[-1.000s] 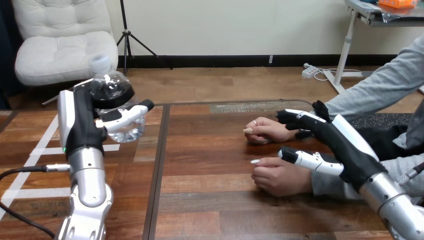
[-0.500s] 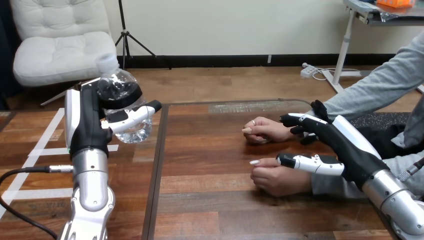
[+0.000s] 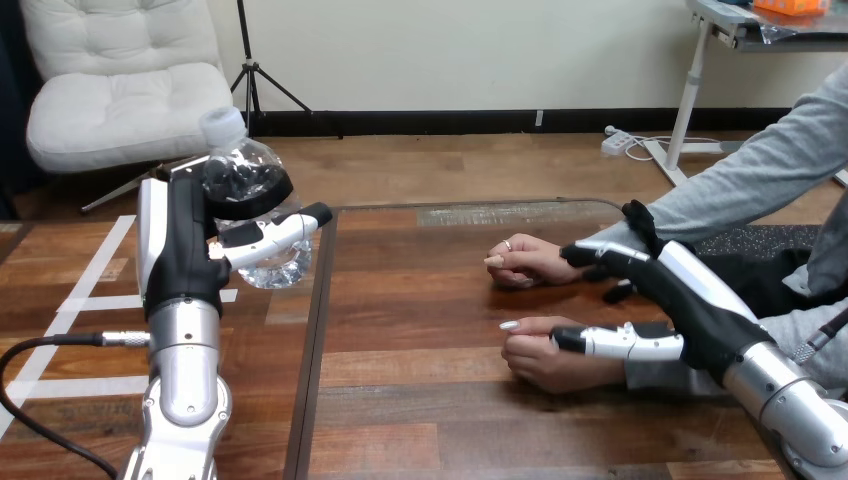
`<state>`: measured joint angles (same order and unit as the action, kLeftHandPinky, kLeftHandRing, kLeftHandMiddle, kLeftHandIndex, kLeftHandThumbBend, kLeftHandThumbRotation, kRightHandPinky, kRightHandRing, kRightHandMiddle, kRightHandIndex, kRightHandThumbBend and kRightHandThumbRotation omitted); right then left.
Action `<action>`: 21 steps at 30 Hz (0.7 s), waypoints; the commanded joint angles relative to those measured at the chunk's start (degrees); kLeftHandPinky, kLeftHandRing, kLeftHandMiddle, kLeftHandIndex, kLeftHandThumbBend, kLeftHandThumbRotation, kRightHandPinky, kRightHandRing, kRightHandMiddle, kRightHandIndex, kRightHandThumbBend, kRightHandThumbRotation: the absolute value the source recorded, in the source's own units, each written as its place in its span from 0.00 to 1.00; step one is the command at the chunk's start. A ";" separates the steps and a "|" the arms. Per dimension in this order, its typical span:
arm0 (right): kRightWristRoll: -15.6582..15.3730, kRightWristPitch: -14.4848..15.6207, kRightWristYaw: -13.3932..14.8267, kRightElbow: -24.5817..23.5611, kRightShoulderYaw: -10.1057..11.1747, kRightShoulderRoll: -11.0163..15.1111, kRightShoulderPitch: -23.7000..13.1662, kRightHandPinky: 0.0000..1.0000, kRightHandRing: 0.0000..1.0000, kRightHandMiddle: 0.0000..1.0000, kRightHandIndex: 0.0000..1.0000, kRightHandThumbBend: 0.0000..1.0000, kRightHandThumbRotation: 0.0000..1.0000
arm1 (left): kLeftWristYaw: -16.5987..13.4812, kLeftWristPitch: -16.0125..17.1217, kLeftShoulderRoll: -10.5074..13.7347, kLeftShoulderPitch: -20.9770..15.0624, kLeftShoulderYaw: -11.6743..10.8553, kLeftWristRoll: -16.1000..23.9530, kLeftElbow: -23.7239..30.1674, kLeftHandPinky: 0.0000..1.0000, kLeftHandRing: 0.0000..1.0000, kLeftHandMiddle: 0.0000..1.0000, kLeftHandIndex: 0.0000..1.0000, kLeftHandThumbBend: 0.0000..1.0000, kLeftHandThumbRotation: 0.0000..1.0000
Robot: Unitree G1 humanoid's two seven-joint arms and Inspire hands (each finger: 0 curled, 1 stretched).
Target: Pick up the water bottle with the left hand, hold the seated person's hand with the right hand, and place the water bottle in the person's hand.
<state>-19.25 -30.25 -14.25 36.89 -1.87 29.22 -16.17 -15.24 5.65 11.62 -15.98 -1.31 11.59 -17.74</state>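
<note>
We hold the bottle (image 3: 268, 268) near upright, cap up, in our left hand (image 3: 185, 250), fingers wrapped round it, well left of the person's near hand (image 3: 545, 365). Our right hand (image 3: 700, 300) hovers just over that hand, fingers spread, not clasping it.

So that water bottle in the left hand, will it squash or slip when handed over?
Probably dents: the water bottle looks like thin clear plastic, and the left hand curls its fingers round it. Its smooth round wall could slip. Lying down, it may roll.
</note>
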 commanded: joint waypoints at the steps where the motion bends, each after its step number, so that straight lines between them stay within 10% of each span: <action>1: -0.47 -1.38 0.65 2.03 -0.78 1.88 -6.21 0.74 0.85 0.87 0.86 1.00 0.61 | 0.65 0.75 0.23 -2.25 -0.50 0.21 4.29 0.29 0.34 0.39 0.41 0.77 0.00; 21: -2.65 -0.38 0.36 9.12 -3.38 3.87 -9.57 0.74 0.86 0.90 0.88 1.00 0.59 | 2.09 -0.40 -0.16 -1.80 -0.81 0.22 5.71 0.28 0.33 0.38 0.41 0.77 0.00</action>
<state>-21.65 -30.12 -14.29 44.91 -4.78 30.97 -20.10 -13.22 5.08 11.18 -15.63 -1.31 11.60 -16.92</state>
